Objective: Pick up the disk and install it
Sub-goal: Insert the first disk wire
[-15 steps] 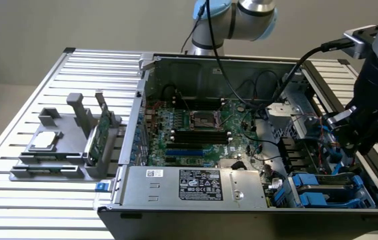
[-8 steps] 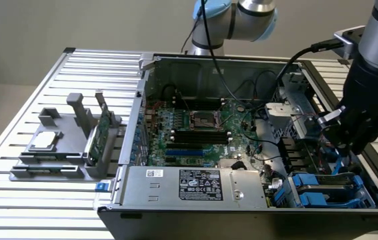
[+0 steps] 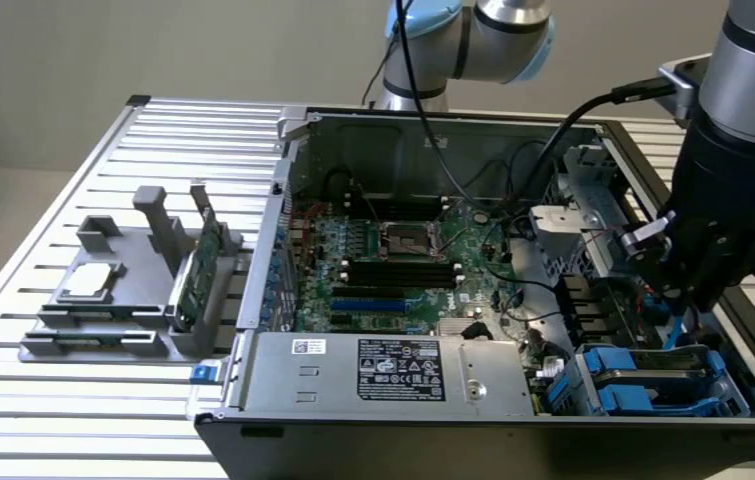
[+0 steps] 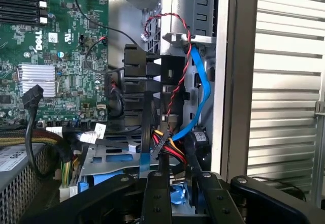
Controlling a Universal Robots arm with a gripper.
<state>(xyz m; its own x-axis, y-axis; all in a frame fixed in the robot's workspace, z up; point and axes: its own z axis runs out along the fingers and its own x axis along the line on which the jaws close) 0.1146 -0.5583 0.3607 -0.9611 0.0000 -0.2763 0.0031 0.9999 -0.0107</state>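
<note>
gripper (image 3: 681, 300): black, on the arm (image 3: 751, 150), down inside the case at the exterior view's right, over the drive bay
gripper, wrist view: gripper (image 4: 180, 201) sits just above a bit of blue plastic, wires close in front
grip state: cannot tell, open or closed not readable
disk (image 3: 647, 368): silver-grey top, blue rails, lying flat in the bay at the case's corner, exterior view's lower right, just below the gripper; contact between the two cannot be told
case (image 3: 300, 180): open side up, on the slatted metal table (image 3: 57, 200)
motherboard (image 3: 391, 250): green, flat on the case floor, black slots across the middle
power supply (image 3: 404, 370): silver box with white-and-black label, along the case's near edge, beside the disk bay
blue cable (image 4: 200, 92): flat, runs down the bay wall, near a red-black twisted wire (image 4: 175, 46)
heatsink (image 4: 36, 79): silver, finned, on the motherboard
holder (image 3: 97, 330): grey, on the table at the exterior view's left, well apart from the gripper
circuit card (image 3: 197, 265): thin, green, standing upright in the holder
square piece (image 3: 90, 282): small, silver, lying flat on the holder
</note>
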